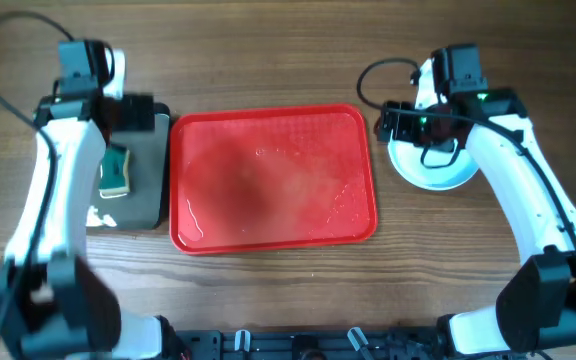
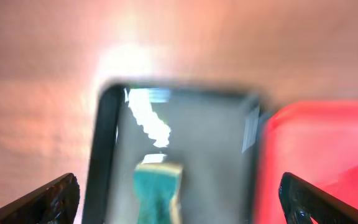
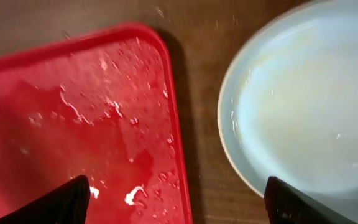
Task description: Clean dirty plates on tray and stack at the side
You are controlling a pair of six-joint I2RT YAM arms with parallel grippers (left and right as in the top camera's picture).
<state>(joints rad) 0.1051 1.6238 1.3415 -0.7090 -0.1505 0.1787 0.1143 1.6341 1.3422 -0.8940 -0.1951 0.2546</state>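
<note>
Tray (image 1: pixel 273 180): red, lying mid-table between the pan and the plates. I see nothing on it but water, in streaks and droplets that are thickest along its right side and near the front-left corner.
Plates (image 1: pixel 430 178): pale and glossy, off the tray, resting on the table (image 1: pixel 268 60) just beside the tray's right rim towards the far corner. From overhead I get one round outline, partly under the right arm, and I cannot tell how many are stacked. The right wrist view shows a thin strip of bare wood between tray rim and plate edge, and faint wet smears on the top face.
Right gripper (image 3: pixel 176 200): released, with its fingers (image 3: pixel 64 198) spread wide and nothing between them. It hangs over the gap where the tray rim meets the plates.
Left gripper (image 2: pixel 178 198): also released, its fingertips at the two lower corners of a blurred wrist view, gripping nothing. It sits above the pan.
Pan (image 1: pixel 148 200): dark grey, close against the tray's left rim. I cannot tell whether the two touch.
Sponge (image 1: pixel 116 172): teal with a yellowish layer, lying inside the pan in its left half, partly hidden by the left arm from overhead.
</note>
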